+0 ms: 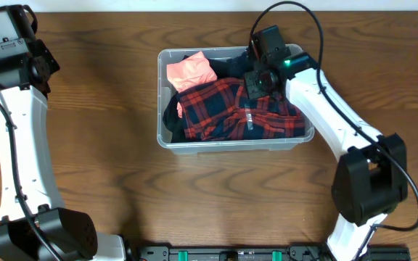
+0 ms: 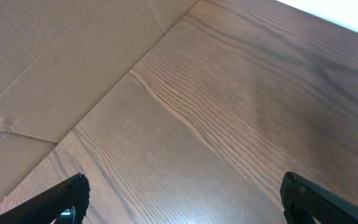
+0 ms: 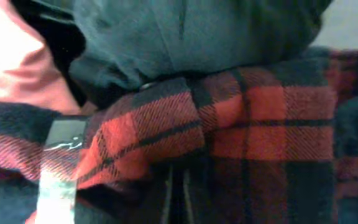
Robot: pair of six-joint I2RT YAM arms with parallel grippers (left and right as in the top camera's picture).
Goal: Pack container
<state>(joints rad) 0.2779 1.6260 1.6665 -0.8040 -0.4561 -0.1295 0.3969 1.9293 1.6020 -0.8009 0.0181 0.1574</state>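
overhead: we see container point(image 1: 162, 138) mid tabletop point(image 1: 85, 181), holding plaid shirt point(image 1: 223, 109), pink garment point(image 1: 190, 70) in far-left corner, dark garment point(image 1: 171, 122) along left wall. right hand point(image 1: 256, 82) down inside at far-right side, on plaid shirt. left arm point(image 1: 17, 145) near tabletop's left edge, well apart from container.

left wrist: left hand point(image 2: 182, 193) spread wide, fingers point(image 2: 61, 199) at lower corners, bare wood tabletop beneath.

right wrist: right hand closed, plaid fold pinched in it; dark garment above, pink garment at left.

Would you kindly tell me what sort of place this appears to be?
Probably a robotics lab workbench rather than a home: a white left arm and right arm stand at a wooden table, with a clear bin of clothes.
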